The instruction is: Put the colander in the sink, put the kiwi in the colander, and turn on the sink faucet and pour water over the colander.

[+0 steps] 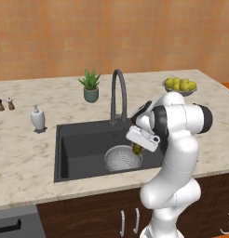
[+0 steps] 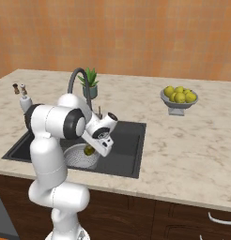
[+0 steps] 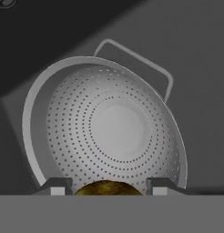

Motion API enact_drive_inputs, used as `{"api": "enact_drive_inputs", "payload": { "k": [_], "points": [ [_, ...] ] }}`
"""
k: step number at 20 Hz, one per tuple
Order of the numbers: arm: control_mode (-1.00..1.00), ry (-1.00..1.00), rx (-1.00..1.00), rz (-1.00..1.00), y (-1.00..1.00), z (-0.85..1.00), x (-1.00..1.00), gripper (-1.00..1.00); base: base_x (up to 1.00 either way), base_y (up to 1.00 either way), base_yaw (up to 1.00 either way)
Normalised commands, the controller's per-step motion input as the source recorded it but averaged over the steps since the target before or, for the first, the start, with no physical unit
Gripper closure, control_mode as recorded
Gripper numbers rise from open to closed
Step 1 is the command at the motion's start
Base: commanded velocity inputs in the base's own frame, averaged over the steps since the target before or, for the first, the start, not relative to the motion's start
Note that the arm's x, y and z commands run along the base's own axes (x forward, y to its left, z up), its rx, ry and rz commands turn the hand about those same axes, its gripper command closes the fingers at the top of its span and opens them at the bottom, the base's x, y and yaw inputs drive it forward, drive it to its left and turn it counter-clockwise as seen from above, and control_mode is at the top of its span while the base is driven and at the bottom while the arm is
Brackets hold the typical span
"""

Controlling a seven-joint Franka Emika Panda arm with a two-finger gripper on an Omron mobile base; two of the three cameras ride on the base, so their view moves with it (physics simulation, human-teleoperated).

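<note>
Hanging over the right half of the sink [image 1: 84, 139], the end effector [image 3: 107, 187] points down at the colander [image 1: 123, 158] with the kiwi [image 3: 107, 188] clamped between its two fingertips [image 3: 58, 186]; from the hand view the fruit sits squarely in the gap, touching both tips. From either side I can see the kiwi as a small olive blob under the white hand, held above the colander's right rim and not yet down in the bowl. The colander itself stands upright on the floor of the black basin, toward the front near the middle, one thin wire handle sticking out on its far side. Its perforated inside is bare. The sink faucet [image 1: 118, 95] rises from the tabletop [image 1: 23, 158] behind the basin's back edge, its arched spout curving forward over the sink, just behind the arm's wrist. Along the back of the tabletop stand a small potted plant [image 1: 90, 86], and toward the far right corner a grey footed bowl of yellow fruit [image 1: 180, 86]. A white soap pump [image 1: 37, 118] stands just off the sink's left back corner.
</note>
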Motion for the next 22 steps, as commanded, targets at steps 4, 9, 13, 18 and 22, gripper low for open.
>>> {"api": "enact_drive_inputs", "payload": {
  "k": [4,9,13,18,22],
  "points": [
    [-1.00,0.00,0.00,0.00,0.00,-0.24,-0.09,1.00,0.00,0.00,0.00],
    [-1.00,0.05,0.00,0.00,-0.01,-0.24,0.00,1.00,0.00,0.00,0.00],
    [-1.00,0.11,0.00,0.00,0.00,-0.26,0.05,1.00,0.00,0.00,0.00],
    [-1.00,0.11,0.00,0.00,0.00,-0.20,0.17,1.00,0.00,0.00,0.00],
    [-1.00,0.05,0.00,0.00,0.01,-0.14,0.10,1.00,0.00,0.00,0.00]
  ]
}}
